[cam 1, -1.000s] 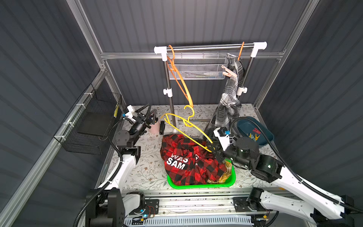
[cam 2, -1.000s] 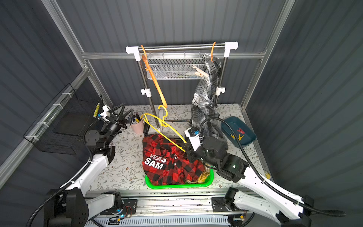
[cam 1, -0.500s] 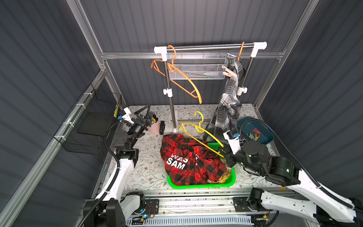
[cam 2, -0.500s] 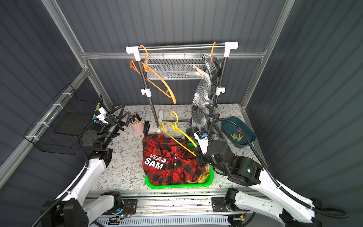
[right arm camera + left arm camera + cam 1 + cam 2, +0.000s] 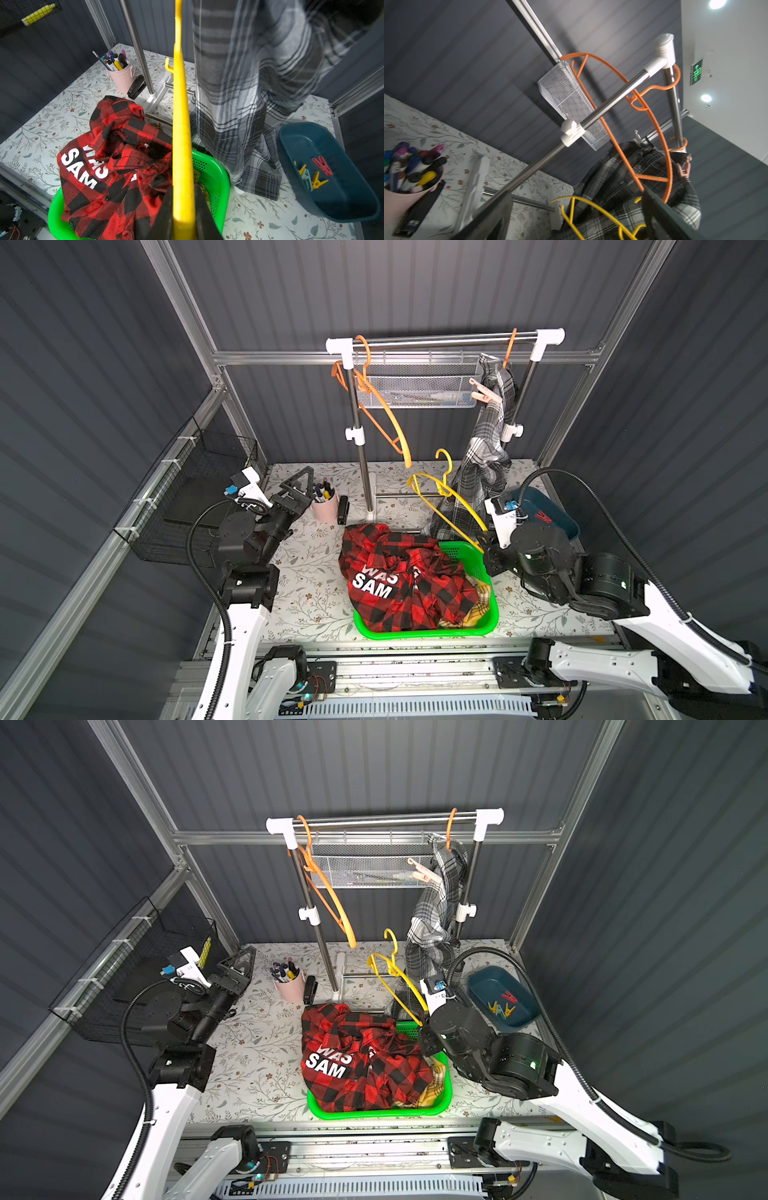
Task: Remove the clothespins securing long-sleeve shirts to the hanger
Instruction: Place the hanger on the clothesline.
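Right gripper (image 5: 184, 209) is squeezed tight on the lower arm of the yellow hanger (image 5: 180, 116), which rises bare out of its jaws with no shirt on it. Just below that gripper sits the green basket (image 5: 214, 166). The red-and-black shirt (image 5: 116, 166), white letters up, is heaped in it and spills over the rim onto the tabletop (image 5: 307, 572). A corner of the yellow-and-black shirt (image 5: 478, 612) peeks out underneath.

Right behind the gripper hangs the grey plaid shirt (image 5: 486, 448), draped from the rail (image 5: 440, 339), its hem down on the tabletop. High above the gripper, the salmon-pink clothespins (image 5: 482, 391) are clipped at that shirt's shoulder, well out of its reach here. Just off the gripper's outer side is the blue tray (image 5: 342, 197). Loose clothespins (image 5: 315, 172) in red, yellow and a pale colour lie in it.

Over to the left gripper (image 5: 298, 485): jaws spread wide, nothing between them, in the left wrist view and in both top views. It sits high and angled upward, well above the level of the pink cup of markers (image 5: 325, 508). Above it an empty orange hanger (image 5: 612, 135) dangles tilted from the rail's end. That gripper is well apart from every shirt and every pin.
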Controlling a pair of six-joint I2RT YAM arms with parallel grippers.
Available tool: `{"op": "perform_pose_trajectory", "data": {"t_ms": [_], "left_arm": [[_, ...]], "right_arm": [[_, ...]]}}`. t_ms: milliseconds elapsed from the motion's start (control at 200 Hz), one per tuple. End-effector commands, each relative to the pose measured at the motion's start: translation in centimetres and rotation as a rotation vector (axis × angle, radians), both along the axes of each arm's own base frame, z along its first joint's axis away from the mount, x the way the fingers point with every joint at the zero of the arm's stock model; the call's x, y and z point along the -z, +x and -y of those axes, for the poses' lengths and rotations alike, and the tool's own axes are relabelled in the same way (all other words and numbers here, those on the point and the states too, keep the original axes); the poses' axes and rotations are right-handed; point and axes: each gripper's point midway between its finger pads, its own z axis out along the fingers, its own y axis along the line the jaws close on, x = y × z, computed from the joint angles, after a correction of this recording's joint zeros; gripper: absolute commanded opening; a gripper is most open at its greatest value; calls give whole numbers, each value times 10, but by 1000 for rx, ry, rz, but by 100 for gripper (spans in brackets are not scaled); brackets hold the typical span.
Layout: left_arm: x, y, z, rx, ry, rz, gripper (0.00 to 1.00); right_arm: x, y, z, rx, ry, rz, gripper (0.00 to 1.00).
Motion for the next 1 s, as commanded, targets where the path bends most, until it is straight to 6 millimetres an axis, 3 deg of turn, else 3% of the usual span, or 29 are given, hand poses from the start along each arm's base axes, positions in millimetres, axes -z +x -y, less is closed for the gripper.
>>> {"op": "perform_pose_trajectory", "data": {"t_ms": [0, 160, 555, 695, 996], "left_arm": [[8, -1, -12, -75, 96, -41, 97], [20, 1, -18, -111, 113, -76, 97], [26, -1, -24, -146, 133, -93, 97], [29, -2, -26, -160, 138, -103, 97], [42, 0, -29, -173, 155, -142, 97]], "right_arm": [[-35, 7, 2, 48, 5, 94, 0], [-70, 17, -11, 47, -54, 180, 0], [-148, 43, -48, 21, -76, 360, 0], [-166, 59, -57, 4, -56, 375, 0], [-184, 92, -79, -17, -57, 408, 0]]}}
